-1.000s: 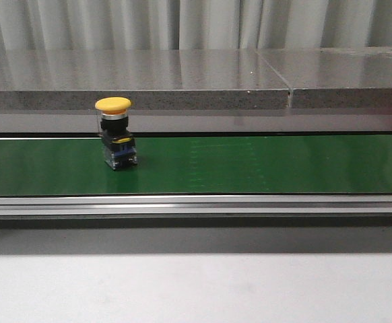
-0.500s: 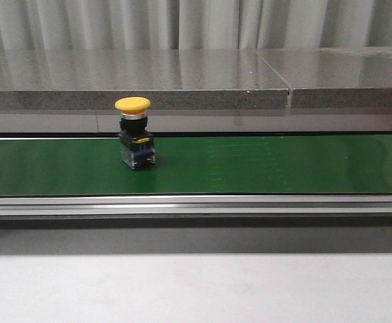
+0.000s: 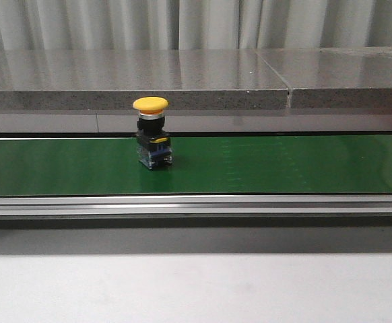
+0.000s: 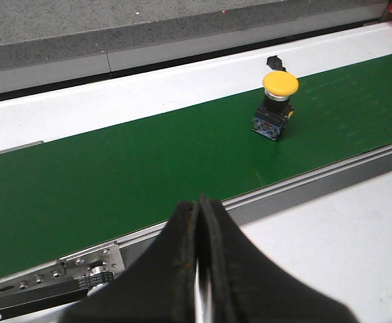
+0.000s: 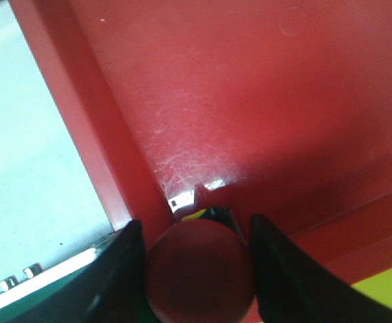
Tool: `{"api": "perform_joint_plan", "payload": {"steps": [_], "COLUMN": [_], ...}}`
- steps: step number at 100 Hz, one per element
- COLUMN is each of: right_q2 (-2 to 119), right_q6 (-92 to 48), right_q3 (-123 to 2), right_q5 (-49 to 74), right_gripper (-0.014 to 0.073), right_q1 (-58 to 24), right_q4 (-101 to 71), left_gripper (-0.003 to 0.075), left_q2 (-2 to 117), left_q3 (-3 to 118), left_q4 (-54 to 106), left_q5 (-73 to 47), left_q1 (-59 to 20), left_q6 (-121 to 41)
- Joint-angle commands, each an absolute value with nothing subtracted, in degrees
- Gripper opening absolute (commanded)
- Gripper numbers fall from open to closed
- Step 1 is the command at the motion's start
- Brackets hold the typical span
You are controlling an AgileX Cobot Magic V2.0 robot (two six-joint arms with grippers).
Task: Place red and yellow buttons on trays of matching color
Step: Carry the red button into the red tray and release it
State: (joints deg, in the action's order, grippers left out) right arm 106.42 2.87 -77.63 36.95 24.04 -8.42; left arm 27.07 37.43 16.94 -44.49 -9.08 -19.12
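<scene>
- On the green belt [image 3: 283, 165], a yellow button [image 3: 153, 133] stands upright, left of centre, with bare belt on both sides.
- Left gripper [image 4: 199, 269] is pressed closed and empty, held well above the table.
- Right gripper [image 5: 197, 266] grips a red button [image 5: 199, 269] over the red tray [image 5: 263, 101], near its rim.

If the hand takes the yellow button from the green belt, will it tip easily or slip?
The yellow button stands upright, with a wide cap over a narrow body, so it looks top-heavy; a sideways push would probably tip it. Its smooth, domed cap may slip, whereas the boxy base should grip better. It seems rigid.
</scene>
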Motion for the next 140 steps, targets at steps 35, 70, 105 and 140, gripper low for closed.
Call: {"api": "perform_joint_plan", "payload": {"steps": [35, 70, 105, 140], "right_q2": [98.93, 87.0, 82.39, 82.45], "right_q6": [2.15, -3.34, -7.55, -9.7], "right_q3": [-78.74, -74.93, -74.75, -74.75], "right_q5": [34.19, 35.77, 46.64, 50.01], "right_gripper": [0.0519, 0.0519, 0.0519, 0.0519], "right_q1": [24.47, 20.9, 8.87, -4.0], "right_q4": [-9.1, -9.04, -9.14, -10.11], "left_gripper": [-0.0021, -0.0021, -0.0021, -0.0021], "left_q2": [27.4, 27.4, 27.4, 27.4], "left_q3": [38.85, 38.85, 38.85, 38.85], "left_q4": [18.61, 18.61, 18.61, 18.61], "left_q5": [-40.91, -40.91, -40.91, -40.91], "left_q1": [-9.52, -9.52, -9.52, -9.52], "left_q6": [-18.69, -18.69, -18.69, -18.69]}}
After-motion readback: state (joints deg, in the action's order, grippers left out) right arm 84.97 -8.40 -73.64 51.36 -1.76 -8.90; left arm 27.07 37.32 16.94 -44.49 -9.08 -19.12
